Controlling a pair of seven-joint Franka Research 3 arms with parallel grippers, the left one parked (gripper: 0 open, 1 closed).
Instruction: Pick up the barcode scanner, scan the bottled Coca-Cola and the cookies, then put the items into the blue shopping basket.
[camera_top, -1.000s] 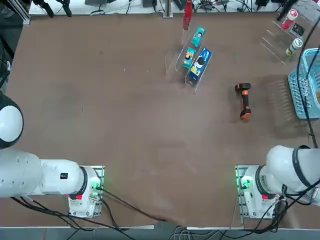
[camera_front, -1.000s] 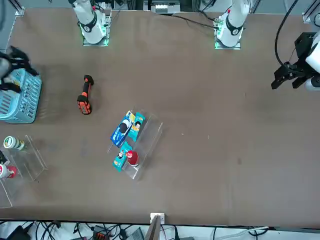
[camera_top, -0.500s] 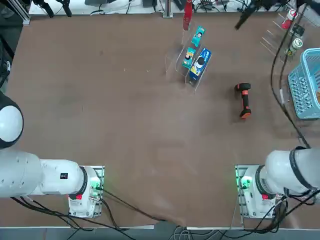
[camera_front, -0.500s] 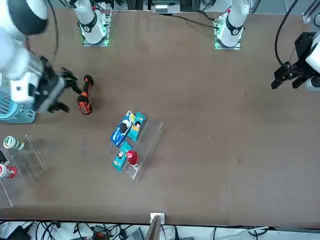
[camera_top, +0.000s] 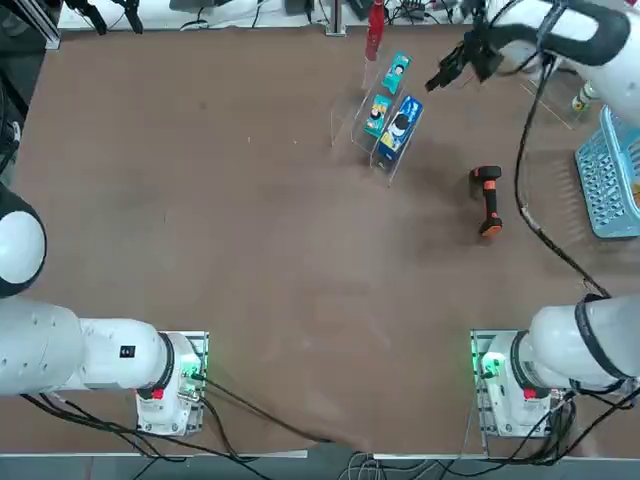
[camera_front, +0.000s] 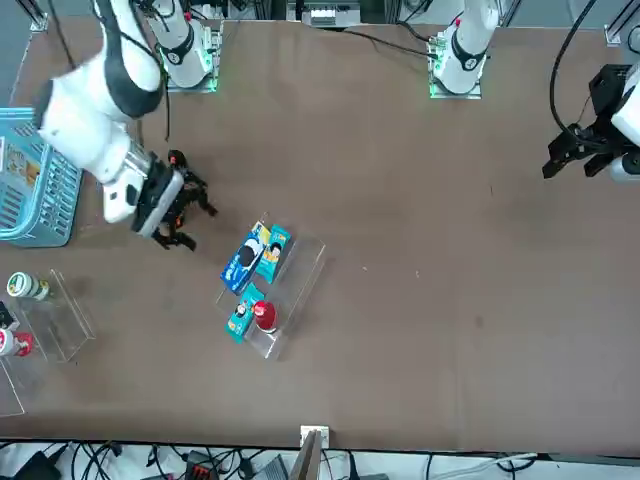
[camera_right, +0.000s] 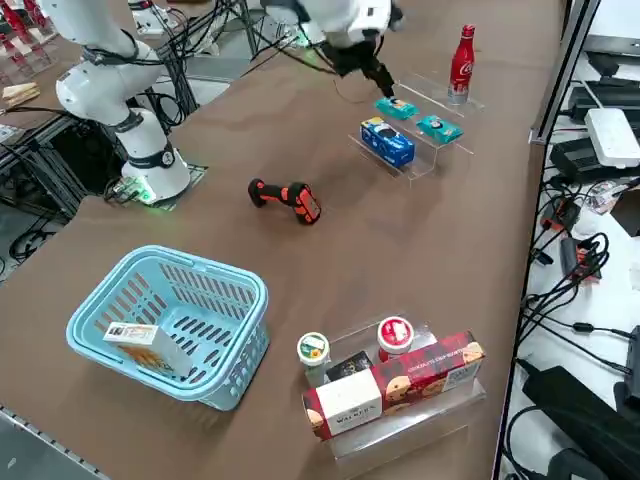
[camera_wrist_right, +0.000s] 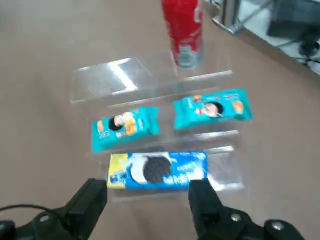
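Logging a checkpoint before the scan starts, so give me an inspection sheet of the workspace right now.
Surface: brown table, bare across the middle.
Job's things: barcode scanner lying flat, untouched; bottled Coca-Cola upright on the clear stepped stand; cookies box already inside the blue shopping basket.
Clutter: dark blue packet and two teal packets on the stand; second clear stand with cups and a red box.
Grippers: right gripper open, empty, in the air facing the dark blue packet.
Cables: bundles along the table edges.
Surroundings: nothing seen of people.
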